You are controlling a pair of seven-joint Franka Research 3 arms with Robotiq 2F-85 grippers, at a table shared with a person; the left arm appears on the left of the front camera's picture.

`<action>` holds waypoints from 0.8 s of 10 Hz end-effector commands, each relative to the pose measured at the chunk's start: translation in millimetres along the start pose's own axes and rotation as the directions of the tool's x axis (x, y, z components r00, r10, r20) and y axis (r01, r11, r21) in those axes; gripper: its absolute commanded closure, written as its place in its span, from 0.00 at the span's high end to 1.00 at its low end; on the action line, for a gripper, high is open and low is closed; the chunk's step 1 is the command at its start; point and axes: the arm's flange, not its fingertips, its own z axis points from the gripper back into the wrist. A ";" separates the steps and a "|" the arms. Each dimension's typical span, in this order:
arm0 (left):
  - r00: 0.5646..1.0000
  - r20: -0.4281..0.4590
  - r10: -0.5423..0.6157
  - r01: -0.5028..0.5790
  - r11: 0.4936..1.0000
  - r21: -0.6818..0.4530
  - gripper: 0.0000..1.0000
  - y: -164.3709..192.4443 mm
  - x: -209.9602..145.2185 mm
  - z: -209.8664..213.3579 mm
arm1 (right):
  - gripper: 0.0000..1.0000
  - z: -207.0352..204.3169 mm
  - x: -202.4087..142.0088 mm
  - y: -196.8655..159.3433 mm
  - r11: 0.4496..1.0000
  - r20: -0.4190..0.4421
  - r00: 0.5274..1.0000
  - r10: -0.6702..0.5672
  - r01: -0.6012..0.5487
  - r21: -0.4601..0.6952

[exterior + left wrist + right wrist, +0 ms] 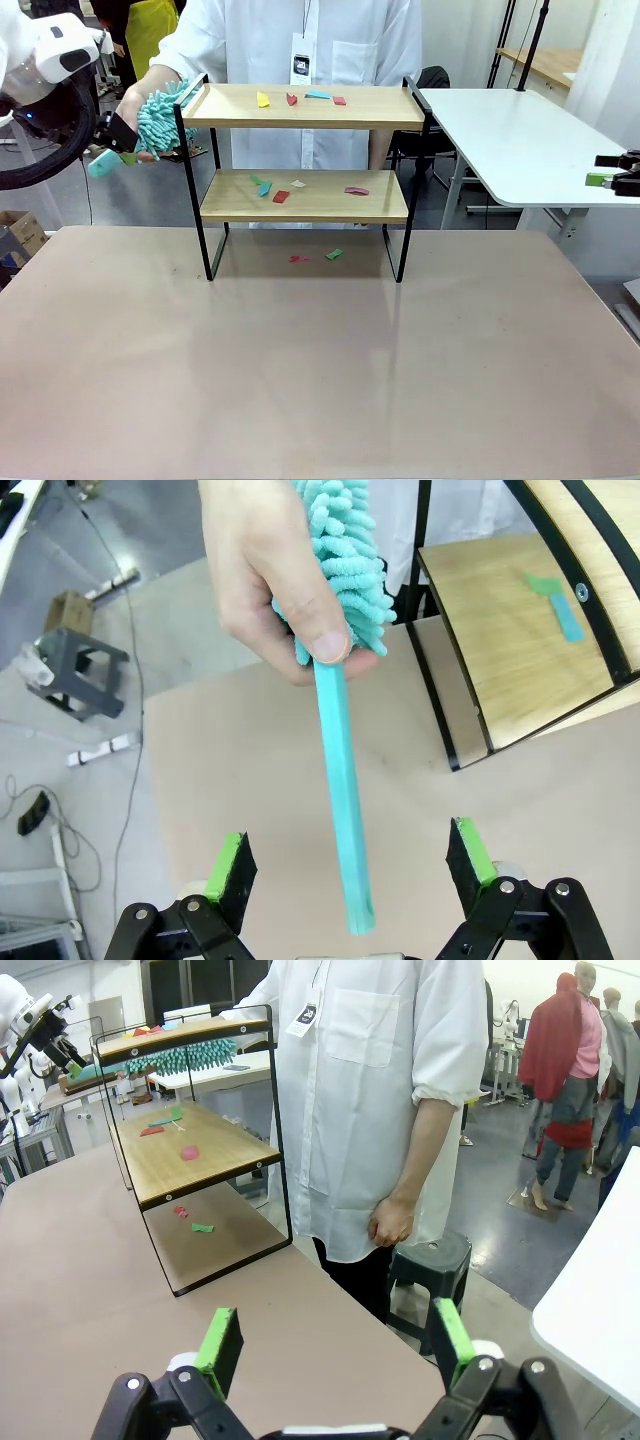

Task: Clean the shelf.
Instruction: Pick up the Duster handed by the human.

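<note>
The shelf (pixel 225 196) stands on the far half of the beige table (pixel 320 380), its two wooden boards one above the other in a black frame. I count four small coloured scraps (pixel 263 99) on the top board, five on the lower one, and two more on the table beneath it (eleven in all: reds, greens, blues, a yellow and a white).

At the shelf's left end a person's hand (pixel 270 580) holds one teal duster (pixel 340 770) at the base of its fluffy head, with the straight handle pointing toward me. My left gripper (pixel 350 852) has its two fingers standing apart, one on each side of that handle. A gap shows between each green pad and the handle, so I grip nothing.

My right gripper (pixel 337 1335) is spread wide and empty. It sits off to the right, well apart from the shelf. One person in a white shirt stands just behind the shelf.
</note>
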 end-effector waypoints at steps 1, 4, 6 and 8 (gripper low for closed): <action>1.000 0.024 0.006 -0.006 1.000 0.012 0.41 -0.8 1.5 0.5 | 1.00 -0.9 3.4 0.9 1.000 -0.011 1.000 0.001 -0.001 -0.001; 1.000 -0.001 0.018 -0.018 1.000 0.022 0.00 -1.6 2.4 -3.8 | 1.00 -0.9 3.4 0.9 1.000 -0.011 1.000 0.001 -0.001 -0.001; 1.000 -0.013 0.025 -0.024 0.999 0.025 0.14 -2.2 2.1 -6.8 | 1.00 -0.9 3.4 0.9 1.000 -0.011 1.000 0.001 -0.001 -0.001; 0.999 -0.027 0.031 -0.030 0.999 0.031 0.00 -3.1 1.0 -9.8 | 1.00 -0.9 3.4 0.9 1.000 -0.011 1.000 0.001 -0.001 -0.001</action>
